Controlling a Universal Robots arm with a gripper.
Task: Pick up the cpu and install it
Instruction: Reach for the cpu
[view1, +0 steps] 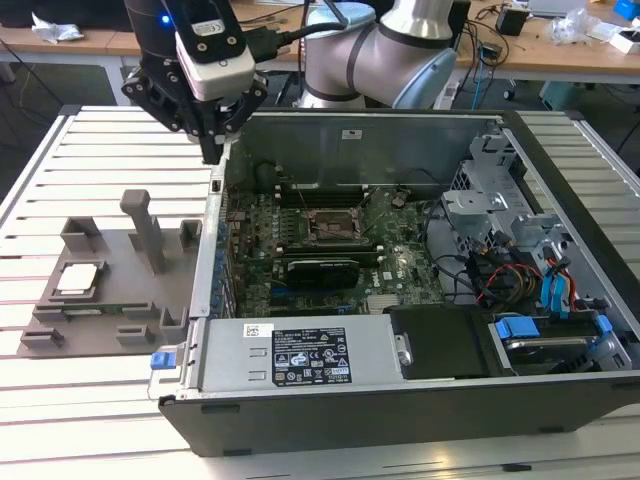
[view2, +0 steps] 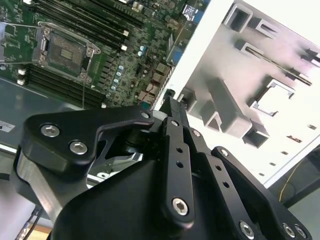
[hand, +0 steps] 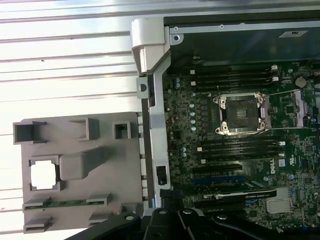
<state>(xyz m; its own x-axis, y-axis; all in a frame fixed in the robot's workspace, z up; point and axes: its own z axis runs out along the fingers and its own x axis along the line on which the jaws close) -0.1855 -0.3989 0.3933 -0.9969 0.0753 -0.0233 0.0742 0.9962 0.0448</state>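
The cpu (view1: 78, 279) is a pale square chip lying in a framed pocket of the grey fixture plate (view1: 130, 300), at the exterior view's left, outside the computer case. It also shows in the first wrist view as cpu (hand: 43, 176) and in the second wrist view as cpu (view2: 273, 101). My black gripper (view1: 212, 150) hangs above the case's back left corner, well apart from the cpu, its fingers (view2: 170, 107) together with nothing between them. The dark socket (view1: 330, 226) with its metal frame sits mid-motherboard, also seen as socket (hand: 239, 115).
The open computer case (view1: 300, 370) lies on a slatted white table (view1: 100, 150). Its upright side wall (hand: 150, 125) separates the fixture plate from the motherboard. A tall grey post (view1: 145, 228) stands on the plate. Drive cages and cables (view1: 520, 250) fill the case's right part.
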